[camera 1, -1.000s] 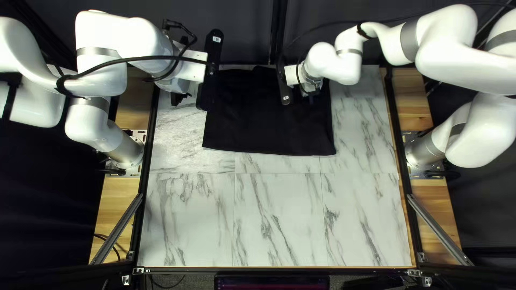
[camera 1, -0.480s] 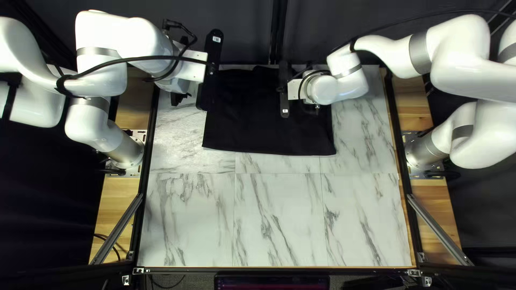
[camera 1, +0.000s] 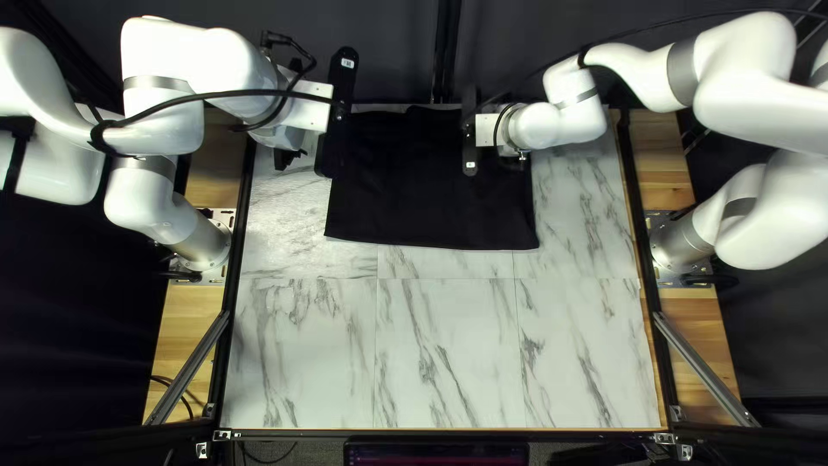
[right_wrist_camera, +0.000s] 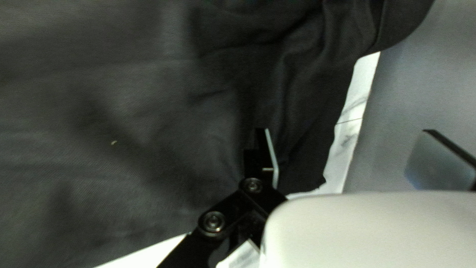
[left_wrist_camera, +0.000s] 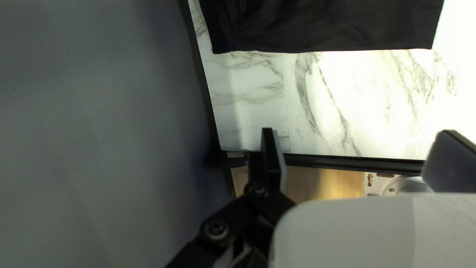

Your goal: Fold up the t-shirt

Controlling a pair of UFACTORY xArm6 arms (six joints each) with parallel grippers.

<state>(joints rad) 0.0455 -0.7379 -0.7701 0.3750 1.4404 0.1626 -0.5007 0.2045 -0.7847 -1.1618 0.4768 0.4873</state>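
T-shirt [camera 1: 431, 207] well apart from table's near edge [camera 1: 302, 428].

Table in front of me: wide, flat white marble-patterned top [camera 1: 302, 354] with grey veins and thin straight seams. Dark fabric curtain [camera 1: 392, 56] behind the far edge, slim black vertical post [camera 1: 444, 52] against it. Long straight black rails, left [camera 1: 230, 285] and right [camera 1: 653, 298], flank the top; pale wooden boards, left [camera 1: 183, 324] and right [camera 1: 697, 319], outside them. Slanted grey metal struts, left [camera 1: 188, 367] and right [camera 1: 703, 369], near the front corners. Dark rectangular screen [camera 1: 435, 454] just beyond the near edge, grey floor [camera 1: 302, 453] beside it. My left wrist view gets strong white glare on the marble.
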